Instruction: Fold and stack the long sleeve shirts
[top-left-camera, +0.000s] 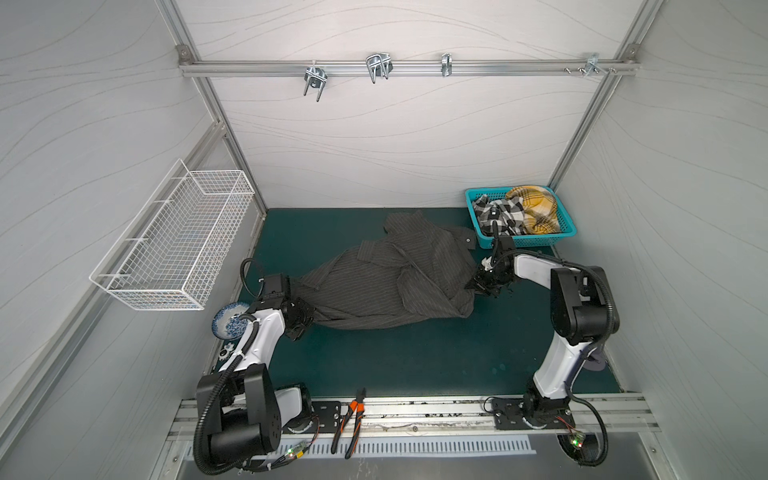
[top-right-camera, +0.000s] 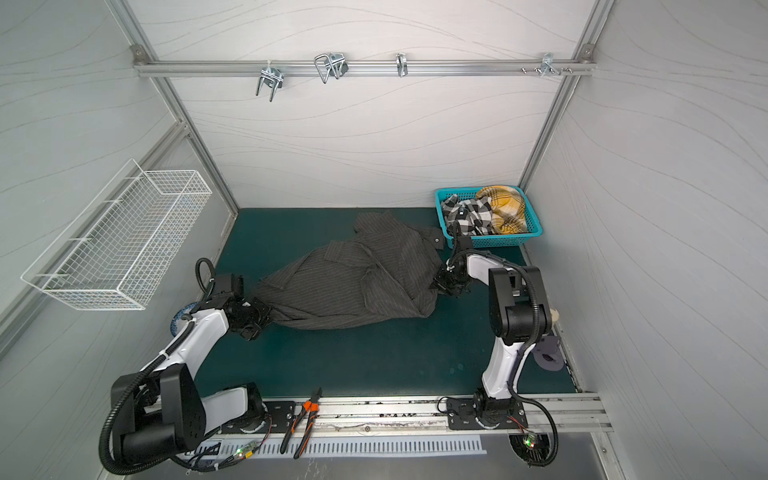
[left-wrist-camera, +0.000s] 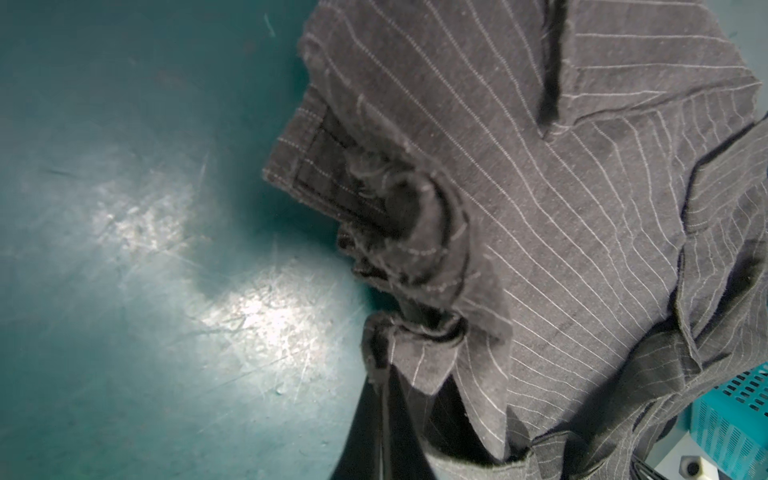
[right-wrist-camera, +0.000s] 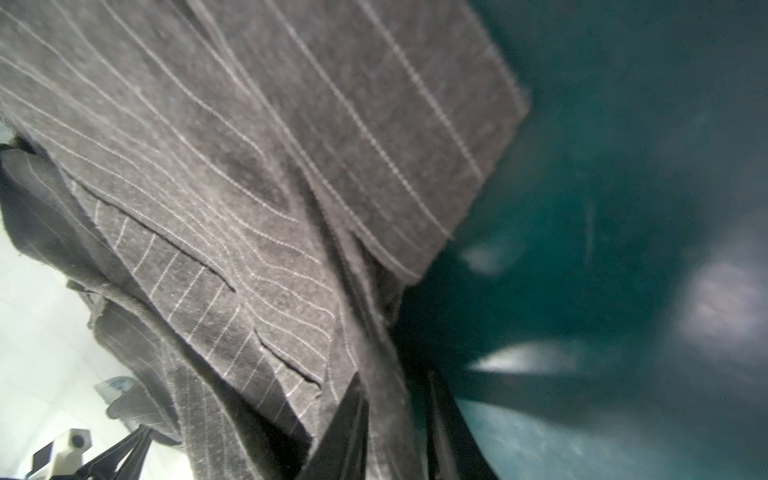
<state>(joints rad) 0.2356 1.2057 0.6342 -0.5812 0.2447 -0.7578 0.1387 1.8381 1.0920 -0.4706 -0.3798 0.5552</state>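
Lying crumpled at mid-mat, the charcoal pinstriped shirt (top-left-camera: 386, 282) spans the green mat (top-left-camera: 415, 361) between both arms. The left gripper (top-left-camera: 307, 309) is clamped on its left edge. Cloth passes between the right gripper (top-left-camera: 473, 283) fingers; whether they grip it cannot be told.

No text, label, brand, number or sign is showing legibly in any view. The shirt (top-left-camera: 386, 278) cloth bunching at the left gripper (top-left-camera: 309, 318) is presenting pinstripes only, and nothing printed is appearing on the surfaces around that gripper.
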